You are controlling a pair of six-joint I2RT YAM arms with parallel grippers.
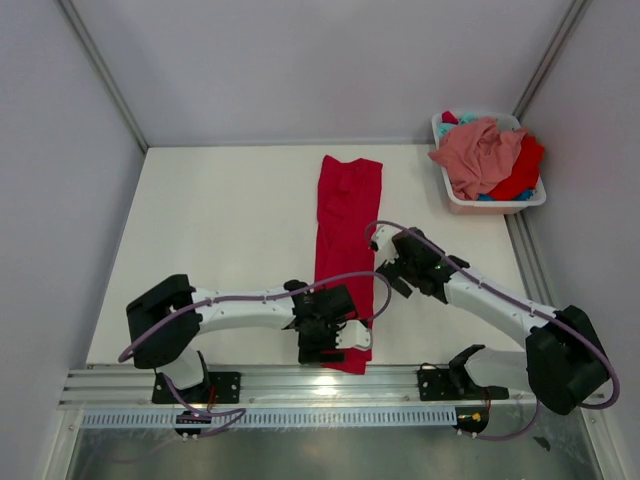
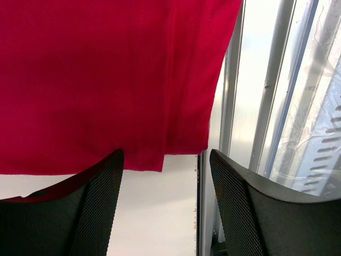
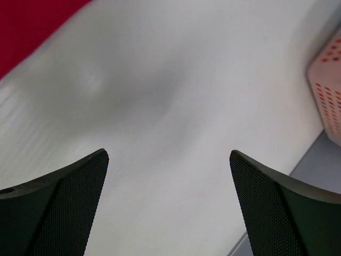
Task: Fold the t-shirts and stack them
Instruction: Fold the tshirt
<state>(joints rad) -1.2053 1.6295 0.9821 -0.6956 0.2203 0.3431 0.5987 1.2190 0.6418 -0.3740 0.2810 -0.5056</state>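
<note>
A bright red t-shirt (image 1: 347, 225) lies on the table as a long narrow strip running from the far middle to the near edge. My left gripper (image 1: 334, 343) hovers over the strip's near end. In the left wrist view the red t-shirt (image 2: 106, 74) fills the top, and the left gripper (image 2: 165, 156) is open, with the shirt's near end between its fingertips. My right gripper (image 1: 390, 268) stands open just right of the strip, over bare table (image 3: 170, 106); the red t-shirt (image 3: 26, 26) shows at the corner. A salmon pink t-shirt (image 1: 478, 152) and a red one (image 1: 522, 170) are heaped in the basket, with a bit of teal beneath.
The white plastic basket (image 1: 497, 205) sits at the far right corner of the table; its perforated wall (image 3: 327, 90) shows in the right wrist view. A metal rail (image 2: 277, 80) runs along the table's near edge, right beside the shirt's hem. Grey walls enclose the table.
</note>
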